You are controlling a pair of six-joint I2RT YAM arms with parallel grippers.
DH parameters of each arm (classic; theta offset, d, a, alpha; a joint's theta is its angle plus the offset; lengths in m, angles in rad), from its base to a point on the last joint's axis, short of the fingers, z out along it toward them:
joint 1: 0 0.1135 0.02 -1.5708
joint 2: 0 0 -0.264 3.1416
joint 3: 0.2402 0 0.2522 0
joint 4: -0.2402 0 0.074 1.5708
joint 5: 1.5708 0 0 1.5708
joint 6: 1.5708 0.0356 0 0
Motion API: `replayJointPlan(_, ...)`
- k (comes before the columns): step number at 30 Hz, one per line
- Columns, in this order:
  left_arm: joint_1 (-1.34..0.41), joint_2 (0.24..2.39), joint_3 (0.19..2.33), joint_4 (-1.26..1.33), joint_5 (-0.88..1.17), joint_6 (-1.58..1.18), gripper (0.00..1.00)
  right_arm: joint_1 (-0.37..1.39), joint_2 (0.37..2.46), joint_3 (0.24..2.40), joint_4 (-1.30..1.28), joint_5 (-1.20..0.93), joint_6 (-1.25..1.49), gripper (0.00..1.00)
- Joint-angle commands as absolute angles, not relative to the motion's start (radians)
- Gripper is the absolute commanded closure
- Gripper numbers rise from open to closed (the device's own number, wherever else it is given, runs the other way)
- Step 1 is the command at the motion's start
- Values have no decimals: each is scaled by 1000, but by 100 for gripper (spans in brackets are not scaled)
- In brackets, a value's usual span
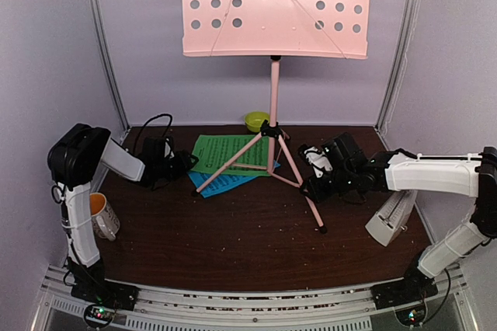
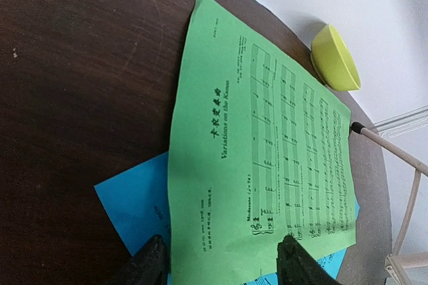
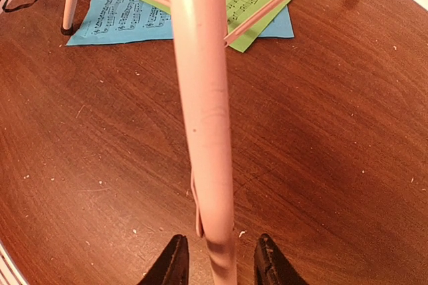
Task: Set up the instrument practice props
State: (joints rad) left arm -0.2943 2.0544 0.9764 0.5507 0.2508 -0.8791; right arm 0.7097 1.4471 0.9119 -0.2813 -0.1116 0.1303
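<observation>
Top view: we see the pink perforated-desk tripod music stand (image 1: 272, 28) upright mid-table, its legs straddling the green music sheet (image 1: 225, 152) and blue music sheet (image 1: 225, 183). The pale pyramid metronome (image 1: 390, 221) waits off right.

Left wrist: the left gripper (image 2: 224, 268), parted and empty, flanks the green sheet's edge, seemingly to free it. A lime-green bowl (image 2: 334, 57) lies beyond.

Right wrist: the right gripper (image 3: 221, 265) brackets a stand leg loosely, not pinching.

White arm links (image 1: 431, 173), black joint housings (image 1: 76, 152), black fingers (image 2: 150, 265), looped black cable (image 1: 151, 125), perhaps green base lights (image 1: 97, 315).
</observation>
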Motion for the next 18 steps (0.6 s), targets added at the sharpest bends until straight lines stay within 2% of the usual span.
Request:
replayJointPlan(1, -286, 2083, 992, 610, 274, -904, 42, 704, 1443, 939, -282, -118, 135, 64)
replayJointPlan(10, -288, 2119, 1010, 676, 326, -974, 49, 704, 1446, 941, -281, -115, 133, 64)
replayJointPlan(18, -287, 2129, 1061, 662, 338, -996, 71, 704, 1451, 943, -280, -114, 135, 64)
